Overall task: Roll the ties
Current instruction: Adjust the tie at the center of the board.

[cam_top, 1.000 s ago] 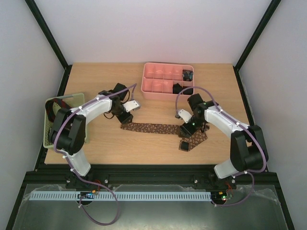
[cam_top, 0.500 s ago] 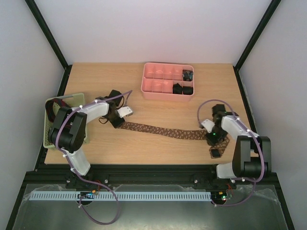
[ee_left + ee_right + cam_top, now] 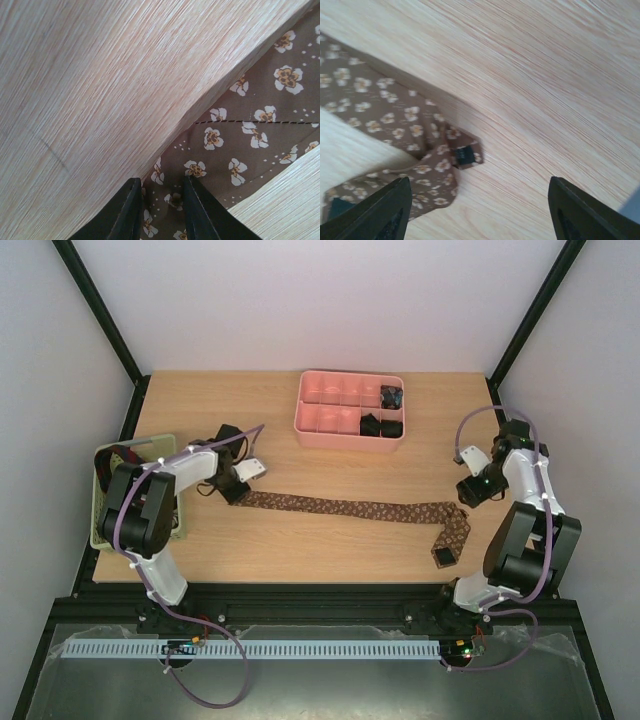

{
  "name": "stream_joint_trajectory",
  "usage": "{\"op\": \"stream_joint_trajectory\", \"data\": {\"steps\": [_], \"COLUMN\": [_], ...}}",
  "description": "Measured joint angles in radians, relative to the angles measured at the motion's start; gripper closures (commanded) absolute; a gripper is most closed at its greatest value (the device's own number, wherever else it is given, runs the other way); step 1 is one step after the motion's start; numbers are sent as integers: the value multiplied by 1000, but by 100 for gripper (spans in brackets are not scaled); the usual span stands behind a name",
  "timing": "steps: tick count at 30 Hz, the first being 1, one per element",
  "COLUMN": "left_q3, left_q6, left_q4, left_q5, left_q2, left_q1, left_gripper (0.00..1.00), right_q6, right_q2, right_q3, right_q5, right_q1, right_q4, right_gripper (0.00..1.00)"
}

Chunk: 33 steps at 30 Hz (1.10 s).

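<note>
A brown tie with a pale flower print lies stretched across the table, its right end folded back toward the front edge. My left gripper sits low on its left end. In the left wrist view the black fingers stand close together with the tie's fabric between them. My right gripper hangs wide open to the right of the folded end, with nothing between its fingers. The right wrist view shows that folded end with a small black label near the middle of the picture.
A pink compartmented tray stands at the back centre with dark tie coils in its right compartments. A pale green slotted basket with more ties sits at the left edge, beside the left arm.
The left gripper dragged the tie's left end further left, pulling the tie out long. The right gripper let go of the other end, opened and moved away to the right and back.
</note>
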Motion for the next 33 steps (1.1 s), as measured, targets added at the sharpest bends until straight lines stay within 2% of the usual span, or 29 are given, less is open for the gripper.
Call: {"op": "stream_joint_trajectory", "data": {"steps": [5,9,14,18,25,30,33], "left_q3": [36,80,119,147,227,265,261], "left_q6": [-2,5,3,-1,-9,-12,0], "left_q4": [-43,-76,-113,-143,-208,-248,-259], "left_q5": [43,92,143,154,172,194,207], "left_q2": [0,0,22,76,163,195,197], "left_q1": [66,97,113,138,184,190,190], "left_gripper": [52,48,45,45,47,56,63], "right_q6": [-10,-9,-3,-10,-40,-60,-69], "right_q2": [-5,36,218,349,374,359,330], "right_q3": [3,3,55,102,98,60,10], "right_q5": [-135,-176,-187,-170,-146,-148,-150], "right_q1": [18,63,88,88,88,88,88], "right_q4": [-51,-49,-54,-66,-98,-104,-107], "right_gripper": [17,15,14,21,41,54,66]}}
